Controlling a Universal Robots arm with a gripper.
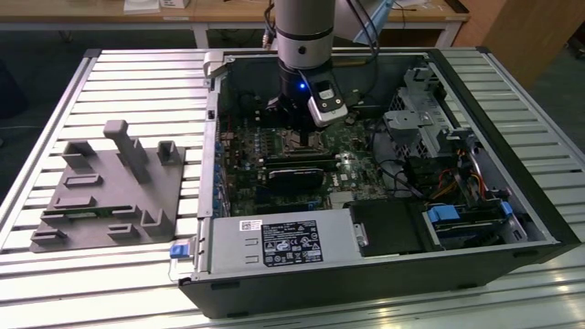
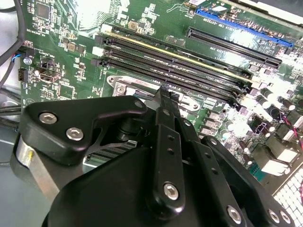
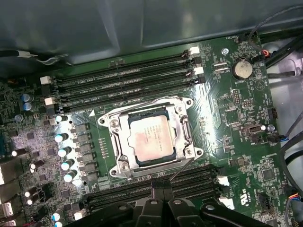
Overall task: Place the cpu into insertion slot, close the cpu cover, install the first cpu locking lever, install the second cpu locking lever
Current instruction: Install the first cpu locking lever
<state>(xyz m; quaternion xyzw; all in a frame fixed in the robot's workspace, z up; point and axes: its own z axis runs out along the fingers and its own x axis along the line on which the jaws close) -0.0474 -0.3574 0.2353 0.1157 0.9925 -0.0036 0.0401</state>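
Observation:
In the first wrist view the cpu (image 3: 149, 139), a silvery-grey square, lies flat in the insertion slot (image 3: 111, 126). The cpu cover (image 3: 182, 134), a thin metal frame, lies down around it. A thin wire lever (image 3: 187, 166) runs along the slot's side nearest my gripper. My gripper (image 3: 158, 187) hangs just off that side with its black fingers together and nothing visible between them. The second wrist view shows the gripper (image 2: 164, 93) over the slot's metal rim (image 2: 124, 87). In the exterior view the gripper (image 1: 298, 129) is low over the green board (image 1: 352, 168) inside the open computer case.
Long black memory slots (image 3: 128, 78) flank the socket on two sides, with a row of capacitors (image 3: 64, 151) beside it. The case walls (image 1: 212, 137), drive cage (image 1: 429, 116), cables (image 1: 453, 181) and power supply (image 1: 274, 243) ring the board. A grey fixture (image 1: 114, 188) sits on the slatted table at the exterior view's left.

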